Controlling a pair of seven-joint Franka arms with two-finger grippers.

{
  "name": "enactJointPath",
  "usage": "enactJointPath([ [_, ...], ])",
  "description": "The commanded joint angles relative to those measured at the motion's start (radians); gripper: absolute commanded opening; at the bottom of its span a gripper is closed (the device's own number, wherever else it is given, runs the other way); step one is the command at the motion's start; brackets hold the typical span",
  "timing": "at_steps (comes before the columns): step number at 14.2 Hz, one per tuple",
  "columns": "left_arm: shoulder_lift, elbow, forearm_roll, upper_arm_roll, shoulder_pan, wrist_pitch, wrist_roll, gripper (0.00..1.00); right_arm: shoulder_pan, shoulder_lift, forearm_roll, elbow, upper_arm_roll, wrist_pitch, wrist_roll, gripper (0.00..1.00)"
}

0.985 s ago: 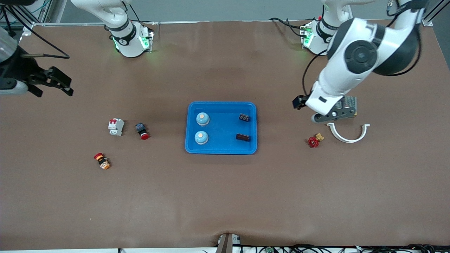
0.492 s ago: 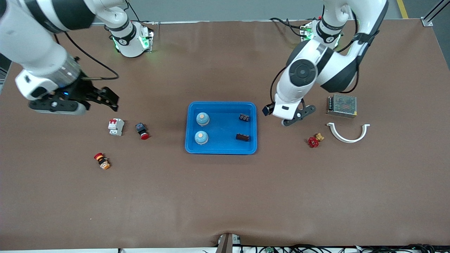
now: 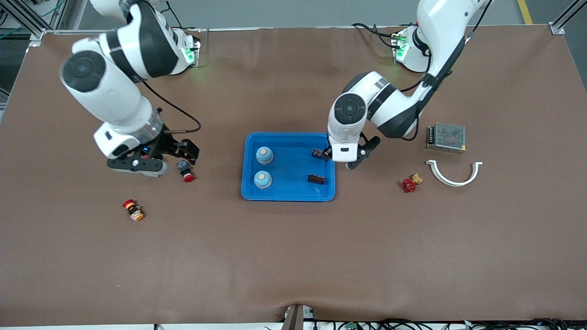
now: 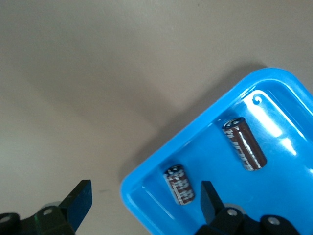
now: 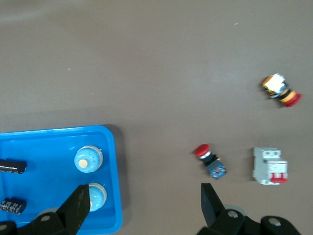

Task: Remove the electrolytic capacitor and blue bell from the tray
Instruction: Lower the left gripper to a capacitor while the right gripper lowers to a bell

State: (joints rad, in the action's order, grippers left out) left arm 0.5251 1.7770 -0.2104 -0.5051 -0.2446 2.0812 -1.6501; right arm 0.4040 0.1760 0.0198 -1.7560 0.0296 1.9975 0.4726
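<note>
A blue tray (image 3: 288, 196) is seen at the middle of the table. Two bells (image 3: 264, 155) (image 3: 263, 179) are sitting in it toward the right arm's end, one nearer the front camera than the other. Two capacitors (image 3: 317, 153) (image 3: 317, 179) are lying in it toward the left arm's end, likewise one nearer than the other.

The left gripper (image 3: 340, 160) is being held over the tray's rim at the left arm's end, well above the capacitor that lies farther from the camera. In the left wrist view its fingers (image 4: 79, 203) are shown spread apart, with nothing between them, and both capacitors (image 4: 180, 184) (image 4: 244, 143) are seen inside the tray's corner (image 4: 142, 183).

The right gripper (image 3: 185, 153) is being held over a breaker (image 5: 270, 166) and a red button (image 3: 185, 171), well apart from the tray. Its fingers (image 5: 77, 205) are shown spread apart and empty in the right wrist view.

A second button (image 3: 133, 210) is lying nearer the camera. Toward the left arm's end, a red valve (image 3: 409, 184), a white clamp (image 3: 454, 174) and a metal box (image 3: 446, 137) are seen.
</note>
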Motion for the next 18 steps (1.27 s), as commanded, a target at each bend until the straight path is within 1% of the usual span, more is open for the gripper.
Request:
enactJointPath([
  [1, 0.088, -0.076, -0.044, -0.001, -0.031, 0.029, -0.150, 0.87, 0.033, 0.052, 0.006, 0.001, 0.010, 0.056, 0.037, 1.00],
  [3, 0.107, -0.076, -0.046, 0.000, -0.042, 0.056, -0.206, 0.83, 0.035, 0.094, 0.011, 0.003, 0.009, 0.102, 0.037, 1.00],
  [5, 0.127, -0.076, -0.044, 0.003, -0.059, 0.059, -0.243, 0.78, 0.061, 0.131, 0.025, 0.003, 0.009, 0.142, 0.038, 1.00],
  [7, 0.153, -0.077, -0.046, 0.005, -0.068, 0.089, -0.296, 0.73, 0.071, 0.170, 0.070, 0.004, 0.009, 0.200, 0.040, 1.00],
  [8, 0.160, -0.077, -0.052, 0.005, -0.071, 0.099, -0.315, 0.72, 0.081, 0.190, 0.081, 0.004, 0.010, 0.219, 0.040, 1.00],
  [11, 0.182, -0.077, -0.081, 0.005, -0.074, 0.102, -0.364, 0.68, 0.108, 0.246, 0.081, 0.007, 0.010, 0.259, 0.055, 1.00],
  [13, 0.196, -0.077, -0.081, 0.005, -0.081, 0.103, -0.381, 0.65, 0.128, 0.290, 0.080, 0.013, 0.010, 0.291, 0.060, 1.00],
  [16, 0.211, -0.077, -0.081, 0.005, -0.082, 0.114, -0.401, 0.61, 0.153, 0.347, 0.080, 0.013, 0.012, 0.375, 0.082, 1.00],
  [18, 0.219, -0.079, -0.084, 0.007, -0.087, 0.117, -0.401, 0.58, 0.180, 0.372, 0.068, 0.015, 0.013, 0.388, 0.101, 1.00],
])
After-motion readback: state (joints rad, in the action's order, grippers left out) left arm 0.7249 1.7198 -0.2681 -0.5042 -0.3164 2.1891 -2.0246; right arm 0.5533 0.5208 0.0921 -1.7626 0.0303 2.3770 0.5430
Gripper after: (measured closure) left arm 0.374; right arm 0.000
